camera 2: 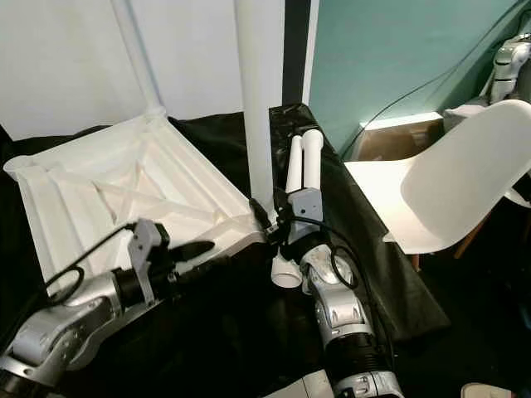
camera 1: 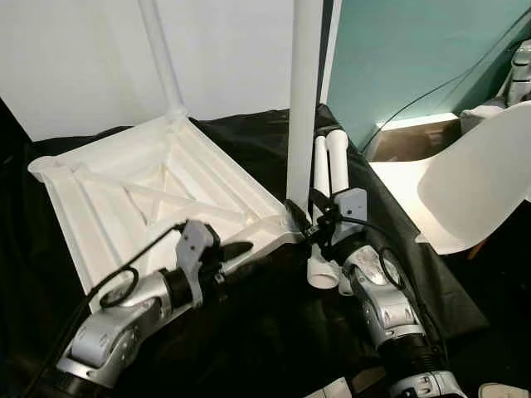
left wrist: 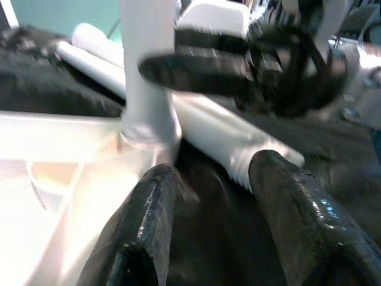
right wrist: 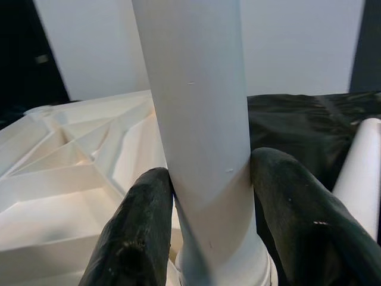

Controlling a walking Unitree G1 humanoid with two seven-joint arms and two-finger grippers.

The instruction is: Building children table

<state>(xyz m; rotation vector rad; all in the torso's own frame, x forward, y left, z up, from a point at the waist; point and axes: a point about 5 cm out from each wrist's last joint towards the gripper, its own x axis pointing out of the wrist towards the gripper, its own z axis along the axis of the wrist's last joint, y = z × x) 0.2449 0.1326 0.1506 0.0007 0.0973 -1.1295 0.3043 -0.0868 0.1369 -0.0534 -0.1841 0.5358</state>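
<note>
Our right pincer (camera 1: 300, 217) pinches the tall white plastic table leg (camera 1: 304, 99) just above its base, one black finger (right wrist: 134, 232) pressed on each side of the tube in the right wrist view. That leg stands upright in the corner socket of the white ribbed plastic tabletop (camera 1: 124, 199), which lies upside down on the black cloth-covered bench (camera 1: 257, 323), its cross-braced underside facing up. The held corner is the one at about 4 o'clock of the tabletop.

Our left pincer (camera 1: 236, 249) hovers at about 9 o'clock of that same corner, just beside the tabletop's near edge, its two fingers (left wrist: 149, 226) spread apart with nothing between them; in the left wrist view they point toward the base of the held leg.

A second white plastic leg (camera 1: 162, 54) rises, slightly tilted, from the far corner of the tabletop, at about 12 o'clock. Two more loose white plastic legs (camera 1: 330, 178) lie side by side on the cloth at about 3 o'clock of the held leg, touching each other, their near ends beside our right wrist.

A white moulded plastic chair (camera 1: 473, 182) stands off the bench at about 3 o'clock, before a teal wall (camera 1: 415, 50). A white wall (camera 1: 75, 58) stands behind the bench.

We can read no brand, label or writing on any of these parts.
</note>
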